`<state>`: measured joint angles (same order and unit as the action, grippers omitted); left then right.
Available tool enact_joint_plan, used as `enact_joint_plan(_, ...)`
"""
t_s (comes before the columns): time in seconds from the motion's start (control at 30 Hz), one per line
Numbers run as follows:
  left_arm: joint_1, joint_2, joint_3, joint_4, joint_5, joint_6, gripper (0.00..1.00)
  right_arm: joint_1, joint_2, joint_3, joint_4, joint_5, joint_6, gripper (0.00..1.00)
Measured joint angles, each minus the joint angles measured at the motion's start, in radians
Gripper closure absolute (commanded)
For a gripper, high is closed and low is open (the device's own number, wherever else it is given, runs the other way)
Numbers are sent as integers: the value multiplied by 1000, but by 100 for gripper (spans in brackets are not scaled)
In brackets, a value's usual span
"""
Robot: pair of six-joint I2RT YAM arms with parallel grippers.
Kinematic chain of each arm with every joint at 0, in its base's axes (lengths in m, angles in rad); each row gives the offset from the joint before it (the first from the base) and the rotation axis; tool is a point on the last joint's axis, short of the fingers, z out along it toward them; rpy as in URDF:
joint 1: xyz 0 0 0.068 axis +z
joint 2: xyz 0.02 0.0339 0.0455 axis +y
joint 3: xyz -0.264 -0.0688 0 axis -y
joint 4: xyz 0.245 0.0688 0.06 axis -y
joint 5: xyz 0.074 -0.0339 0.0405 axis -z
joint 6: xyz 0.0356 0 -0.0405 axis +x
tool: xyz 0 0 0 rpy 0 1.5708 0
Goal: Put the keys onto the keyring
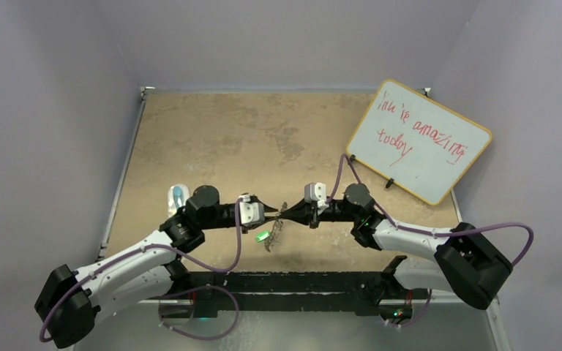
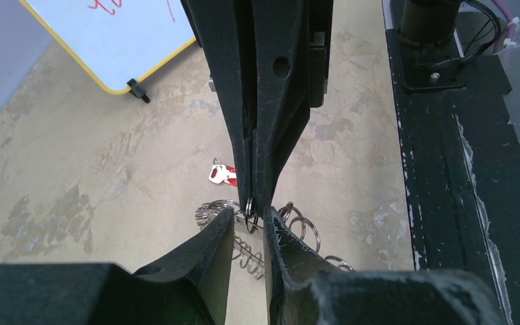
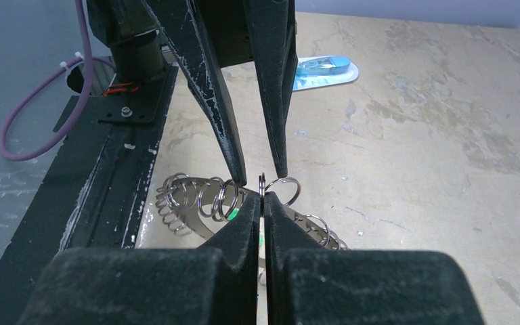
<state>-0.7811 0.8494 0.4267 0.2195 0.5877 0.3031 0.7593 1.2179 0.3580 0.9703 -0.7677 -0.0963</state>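
The keyring [image 1: 274, 232] is a flat silvery ring fringed with small loops, and it hangs tilted between both arms. My right gripper [image 1: 285, 214] is shut on one small loop of the keyring [image 3: 196, 206], pinched at its fingertips [image 3: 263, 200]. My left gripper [image 1: 271, 213] is open, its fingertips [image 2: 225, 218] straddling that same loop from the opposite side. In the right wrist view its fingers [image 3: 238, 172] come down from the top. The red-headed key [image 2: 222, 174] lies on the table beyond the ring. The green-headed key [image 1: 262, 236] shows beside the ring; I cannot tell whether it is attached.
A whiteboard [image 1: 418, 140] with red writing leans at the back right. A clear bluish plastic object [image 1: 178, 196] lies left of the left arm. The black base strip [image 1: 293, 281] runs along the near edge.
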Motion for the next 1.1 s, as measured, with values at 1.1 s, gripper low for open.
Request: enact_joint_plan(1.1, 0, -10, -32, -111, -76, -23, 80, 0, 14, 0, 0, 14, 0, 100)
